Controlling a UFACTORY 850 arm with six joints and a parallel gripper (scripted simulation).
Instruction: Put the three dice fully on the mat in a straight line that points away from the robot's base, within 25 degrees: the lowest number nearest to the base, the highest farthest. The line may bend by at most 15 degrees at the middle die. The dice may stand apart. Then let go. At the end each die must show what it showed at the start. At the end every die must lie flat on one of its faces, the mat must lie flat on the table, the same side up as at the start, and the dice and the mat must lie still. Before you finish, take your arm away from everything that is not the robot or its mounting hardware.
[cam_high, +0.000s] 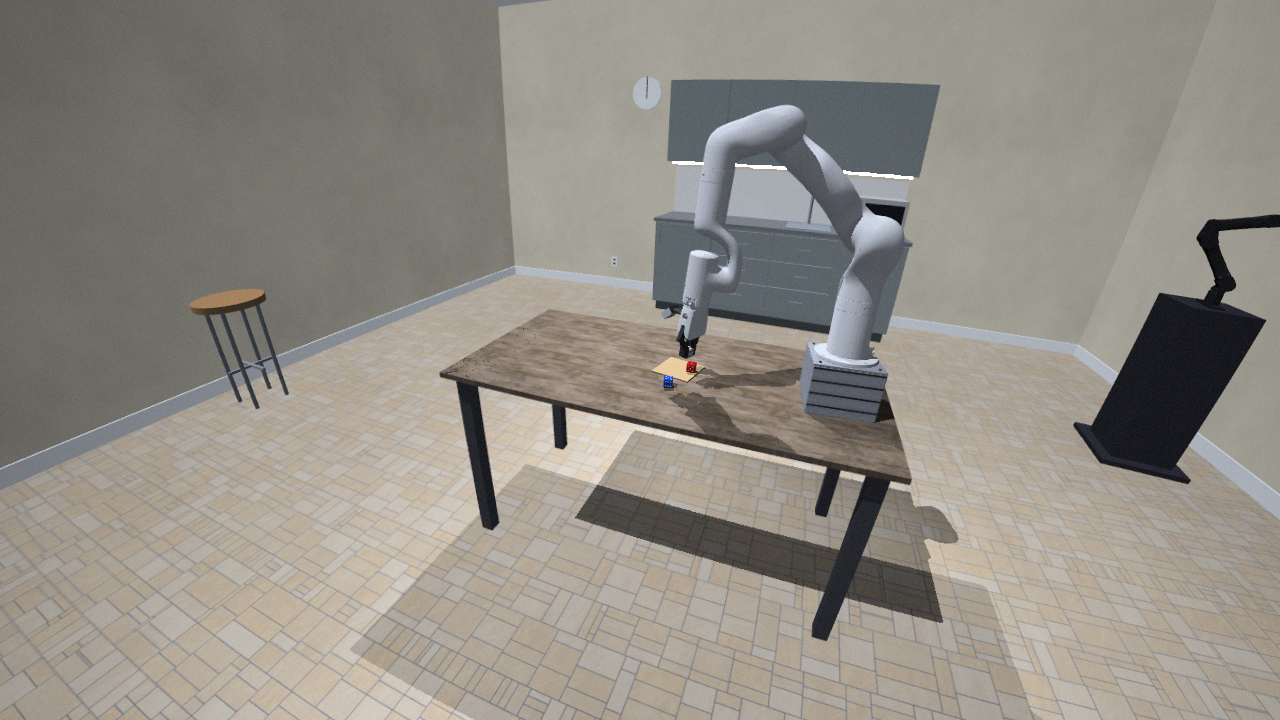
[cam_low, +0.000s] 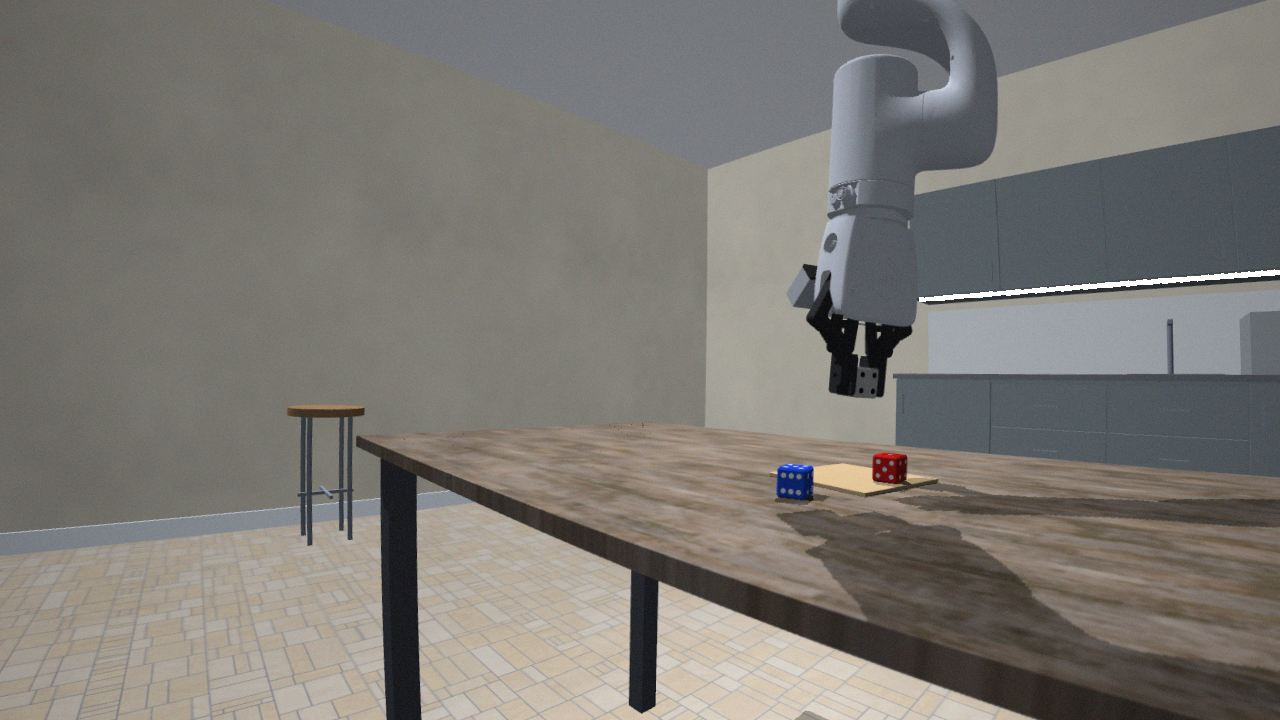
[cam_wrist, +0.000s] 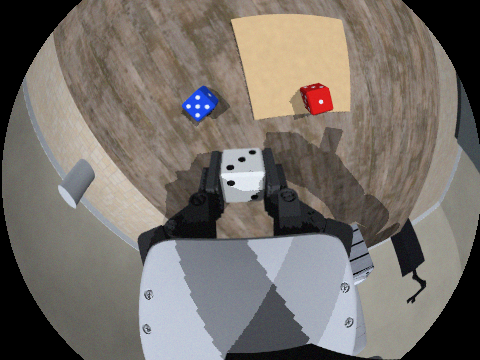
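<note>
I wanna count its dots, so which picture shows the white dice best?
The wrist view: the white die is big there, with two faces showing. The exterior view shows a four between dark fingers. The top view doesn't show it clearly.

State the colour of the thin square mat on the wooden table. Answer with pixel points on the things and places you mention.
Plain light tan (cam_high: 673, 366) (cam_low: 854, 478) (cam_wrist: 295, 60); shows best in the wrist view.

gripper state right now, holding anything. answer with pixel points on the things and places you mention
Tool (cam_high: 686, 352) (cam_low: 858, 380) (cam_wrist: 242, 163): closed on the white die (cam_low: 867, 381) (cam_wrist: 242, 174), held above the table (cam_high: 572, 358) (cam_low: 626, 501) (cam_wrist: 150, 75).
</note>
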